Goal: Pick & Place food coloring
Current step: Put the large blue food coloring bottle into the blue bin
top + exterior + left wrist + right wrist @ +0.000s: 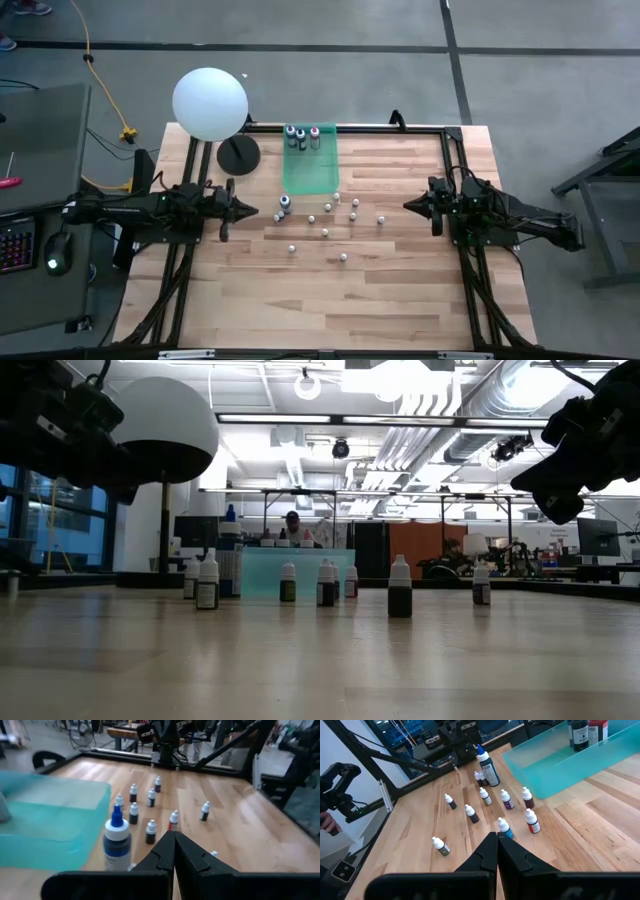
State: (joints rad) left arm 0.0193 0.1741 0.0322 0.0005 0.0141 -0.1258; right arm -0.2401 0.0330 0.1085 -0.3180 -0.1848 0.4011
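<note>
- From above, the small food coloring bottles [326, 214] stand scattered on the wooden table [250, 300] just in front of the translucent green tray [309, 168]; three larger bottles [301, 137] stand inside the tray at its far end.
- Only the overhead view shows the whole layout – the white ball-shaped lamp [209, 103] on its dark base sits beside the tray, toward the left arm.
- The level view shows what the others don't: every bottle upright on the table, caps up, with a person far off in the room behind.
- The left claw [174, 839] is closed tight, fingers meeting, holding nothing; a blue-capped bottle [116, 844] stands near it, beside the tray.
- The right claw [497, 840] is likewise fully closed and empty – it hangs above the table, clear of the bottles.
</note>
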